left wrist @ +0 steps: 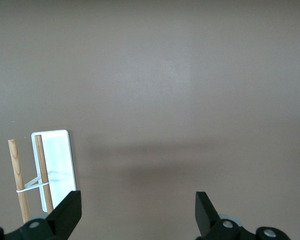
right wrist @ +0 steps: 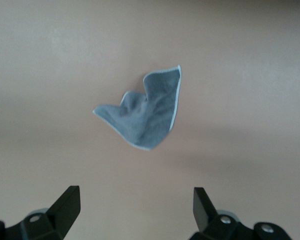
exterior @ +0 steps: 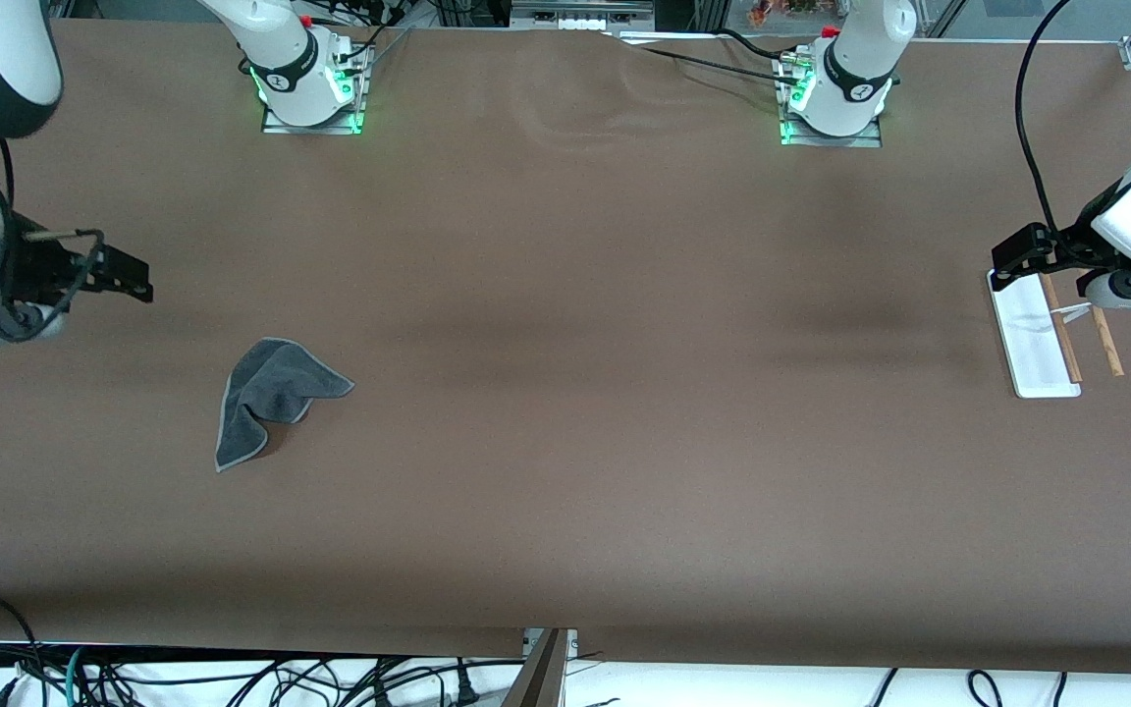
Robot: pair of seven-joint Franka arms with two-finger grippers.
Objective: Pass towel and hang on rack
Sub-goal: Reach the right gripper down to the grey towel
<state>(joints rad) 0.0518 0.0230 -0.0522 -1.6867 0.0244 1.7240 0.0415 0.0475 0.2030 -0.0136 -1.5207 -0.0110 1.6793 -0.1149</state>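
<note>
Right gripper [right wrist: 135,207], fingers spread w/ nothing held, may pinch only the crumpled towel's [exterior: 271,393] thin edge at its 5 o'clock, so it slips; left gripper [left wrist: 135,210], fingers also spread, waits over the rack [exterior: 1042,339].

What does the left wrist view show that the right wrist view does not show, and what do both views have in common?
Only the left wrist view shows the rack: its white base lies on the table, with two wooden rods joined by a white crosspiece. The left gripper is open and holds nothing.

Only the right wrist view shows the towel, lying crumpled on the table. The right gripper is open too, with nothing in it.

Both show the same plain brown table and a pair of spread black fingers.
</note>
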